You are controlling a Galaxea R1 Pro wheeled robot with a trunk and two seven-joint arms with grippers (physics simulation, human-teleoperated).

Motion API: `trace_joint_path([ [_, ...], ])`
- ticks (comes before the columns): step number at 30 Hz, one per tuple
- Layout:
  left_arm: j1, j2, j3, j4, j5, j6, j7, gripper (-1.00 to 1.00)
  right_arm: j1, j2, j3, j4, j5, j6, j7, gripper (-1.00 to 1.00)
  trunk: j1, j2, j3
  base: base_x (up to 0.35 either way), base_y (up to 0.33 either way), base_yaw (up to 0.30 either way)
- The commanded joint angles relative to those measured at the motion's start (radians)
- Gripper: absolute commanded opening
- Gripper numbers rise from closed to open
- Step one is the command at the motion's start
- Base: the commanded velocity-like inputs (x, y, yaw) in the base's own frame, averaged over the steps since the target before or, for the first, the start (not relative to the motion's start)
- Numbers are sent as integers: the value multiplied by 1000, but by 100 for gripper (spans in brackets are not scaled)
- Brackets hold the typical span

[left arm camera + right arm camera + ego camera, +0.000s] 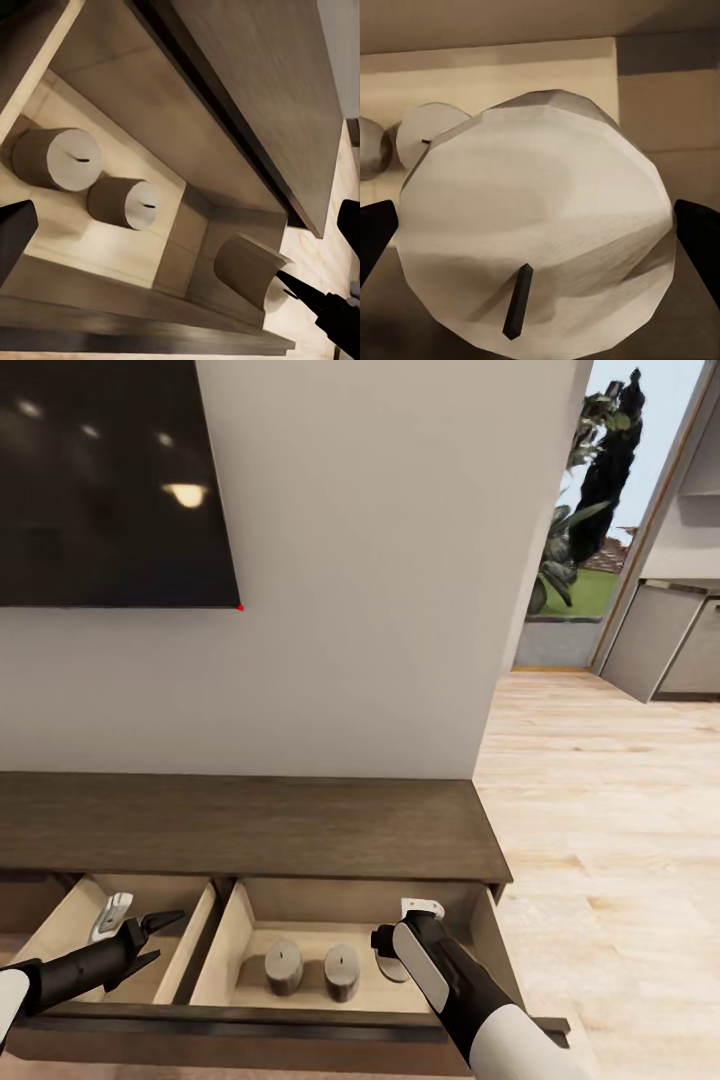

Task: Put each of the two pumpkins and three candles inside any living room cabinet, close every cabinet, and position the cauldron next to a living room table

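The dark-brown cabinet (250, 825) stands against the wall with two pale-lined drawers pulled out. Two candles (283, 966) (341, 971) stand side by side on the floor of the right drawer (300, 905); the left wrist view shows them too (64, 159) (124, 202). A third candle (390, 967) (251, 270) (536, 217) is held up over that drawer's right end. My right gripper (385, 950) (536, 232) is closed on it, with one finger on each side. Over the left drawer (100, 920) my left gripper (158, 940) hangs open and holds nothing.
A dark TV screen (105, 480) hangs on the wall above the cabinet. Light wood floor (600, 810) runs to the right of the cabinet toward a doorway, grey kitchen cupboards (660, 640) and a plant (590, 490).
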Motion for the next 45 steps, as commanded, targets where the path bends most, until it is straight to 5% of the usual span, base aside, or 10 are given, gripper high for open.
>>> trace_joint_path([
  [1,0,0,0,0,1,0,-1,100,0,0,0,1,0,0,0,-100,0,0,0,32,0,0],
  [13,0,0,2,0,2,0,-3,100,-54,0,-1,102,-1,-2,0,-100,31,-56,-25,5,0,0],
  [30,0,0,2,0,2,0,-3,100,-58,0,-1,114,-2,-43,0,-100,96,-175,-78,0,0,0],
  [45,0,0,2,0,0,0,-2,100,-58,0,-1,118,0,-43,0,-100,96,-175,-78,91,0,0],
])
